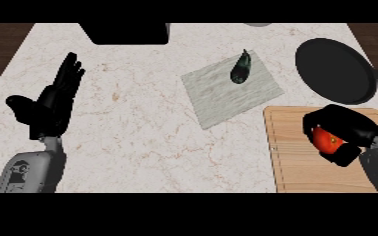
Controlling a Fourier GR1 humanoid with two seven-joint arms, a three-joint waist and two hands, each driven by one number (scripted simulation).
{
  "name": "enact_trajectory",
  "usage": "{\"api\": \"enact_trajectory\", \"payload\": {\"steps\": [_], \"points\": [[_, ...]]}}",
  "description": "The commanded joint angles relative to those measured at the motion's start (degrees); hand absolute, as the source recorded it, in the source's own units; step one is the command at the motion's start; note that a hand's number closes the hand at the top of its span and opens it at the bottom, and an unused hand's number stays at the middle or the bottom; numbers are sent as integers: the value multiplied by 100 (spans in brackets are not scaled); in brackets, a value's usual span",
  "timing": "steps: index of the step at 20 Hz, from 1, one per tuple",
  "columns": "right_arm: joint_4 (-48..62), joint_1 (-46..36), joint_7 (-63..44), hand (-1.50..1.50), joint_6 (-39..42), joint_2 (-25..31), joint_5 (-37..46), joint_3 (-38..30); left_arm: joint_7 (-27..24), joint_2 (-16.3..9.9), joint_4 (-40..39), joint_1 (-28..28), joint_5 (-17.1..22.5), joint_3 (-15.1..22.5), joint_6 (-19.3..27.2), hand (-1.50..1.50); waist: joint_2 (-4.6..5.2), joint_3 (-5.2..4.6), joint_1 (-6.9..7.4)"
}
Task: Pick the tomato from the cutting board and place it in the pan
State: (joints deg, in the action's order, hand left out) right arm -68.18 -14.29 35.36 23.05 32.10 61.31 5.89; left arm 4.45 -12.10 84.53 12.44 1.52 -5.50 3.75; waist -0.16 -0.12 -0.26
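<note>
Right hand (347,130) curled round glossy red tomato (324,139) above wooden cutting board (295,165); round black pan (336,71) beyond

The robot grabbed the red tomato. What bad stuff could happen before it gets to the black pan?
The right hand curls around the tomato on the cutting board, and only part of the tomato shows, so it might slip out when lifted. The pan sits close beyond the board, so a low carry could bump its rim. The dark vegetable on the grey mat lies off to the side, probably safe. The left hand rests open, far away.
</note>
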Motion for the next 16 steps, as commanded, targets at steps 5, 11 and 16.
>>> {"api": "enact_trajectory", "payload": {"steps": [5,11,16], "points": [[-2576,1321,-2543,150,31,-1642,152,241,93,-108,97,-122,87,-235,46,0,-73,-4,-213],[-4400,1703,-2878,150,-512,-2104,-165,-75,-214,-38,-72,-251,41,-166,-42,0,-33,3,-180],[-5450,1633,-3472,150,-45,-2256,-660,-648,42,204,293,-245,-161,154,134,0,-7,10,-34]]}}
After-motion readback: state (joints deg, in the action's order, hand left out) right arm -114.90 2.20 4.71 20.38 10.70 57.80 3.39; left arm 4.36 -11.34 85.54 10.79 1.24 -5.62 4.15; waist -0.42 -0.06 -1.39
